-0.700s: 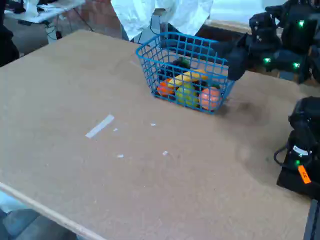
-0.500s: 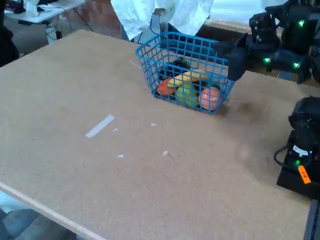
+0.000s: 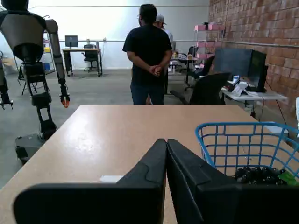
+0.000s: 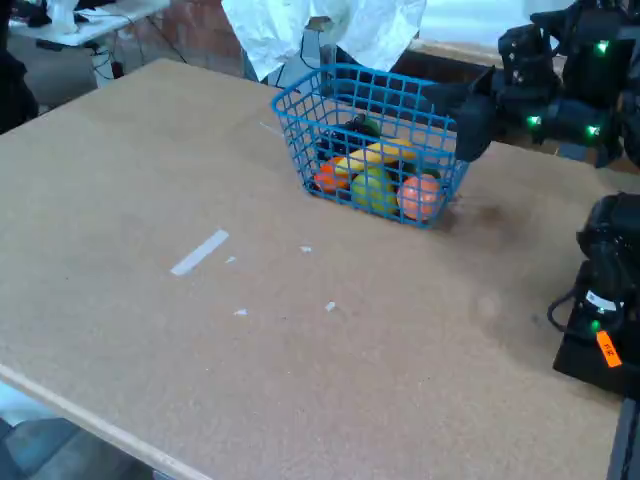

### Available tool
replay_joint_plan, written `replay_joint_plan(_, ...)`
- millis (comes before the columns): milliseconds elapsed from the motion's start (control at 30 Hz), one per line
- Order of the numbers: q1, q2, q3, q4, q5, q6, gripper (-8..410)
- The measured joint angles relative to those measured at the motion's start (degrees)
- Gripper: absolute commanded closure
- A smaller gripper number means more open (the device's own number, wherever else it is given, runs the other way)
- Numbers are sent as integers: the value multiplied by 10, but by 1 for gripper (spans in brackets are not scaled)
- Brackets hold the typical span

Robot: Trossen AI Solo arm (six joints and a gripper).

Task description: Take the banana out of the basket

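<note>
My black claw (image 3: 166, 154) is pressed together beside the blue plastic basket (image 4: 372, 100) on the tan table (image 4: 200, 330). Only the fixed view shows the curved yellow toy banana (image 4: 372, 155) inside; my wrist view shows a person (image 3: 148, 56) standing beyond.

the basket (image 4: 372, 140) is made of thin blue plastic bars with a slightly glossy look and a thicker rim. the banana (image 4: 372, 157) inside is seen as smooth yellow plastic, and the round fruits (image 4: 420, 195) beside it look smooth with a dull sheen. the desk (image 4: 250, 330) is a matt, light brown board of pressed wood, finely grained, with a pale raw edge at its near side. the gripper (image 3: 166, 161) is formed of matt black plastic. a strip of white tape (image 4: 199, 252) lies flat and papery on the desk.
</note>
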Motion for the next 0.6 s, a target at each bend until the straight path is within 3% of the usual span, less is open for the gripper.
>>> replay_joint_plan(400, 0, 0, 2, 0, 2, 0, 397)
replay_joint_plan(600, 0, 0, 39, -4, 49, -10, 363)
